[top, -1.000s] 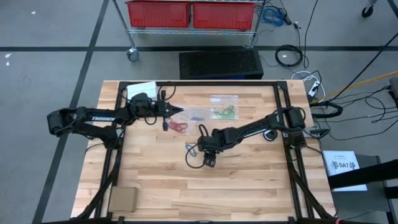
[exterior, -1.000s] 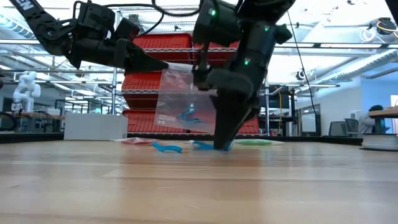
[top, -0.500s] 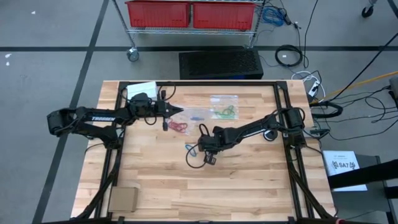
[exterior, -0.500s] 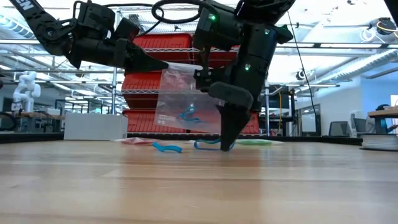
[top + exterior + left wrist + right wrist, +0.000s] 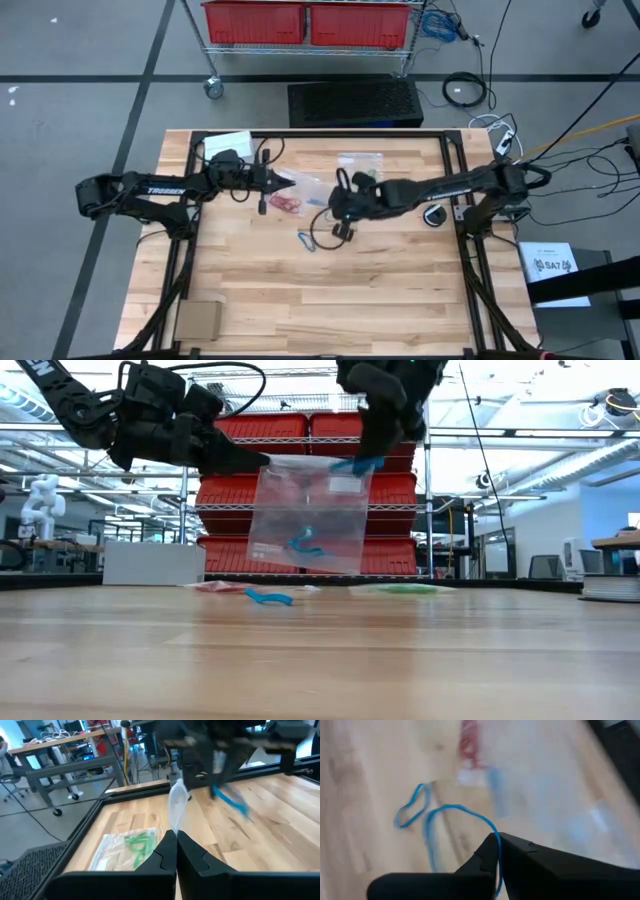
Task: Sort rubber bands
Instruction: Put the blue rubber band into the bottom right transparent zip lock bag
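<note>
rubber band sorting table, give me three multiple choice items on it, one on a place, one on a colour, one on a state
1. Where is the clear bag with blue bands inside?
A. flat on the table
B. hanging in the air from the left gripper
C. in a red bin

2. What colour is the rubber band pinched by the right gripper?
A. blue
B. red
C. green

3. How do the left gripper's fingers stand?
A. wide open
B. shut on the bag's top edge
C. out of view

Answers:
1 B: in the low view the clear bag hangs off the tabletop from the left gripper.
2 A: the right gripper is shut on a blue rubber band that trails from it.
3 B: in the left wrist view the fingers meet on the bag.
</note>
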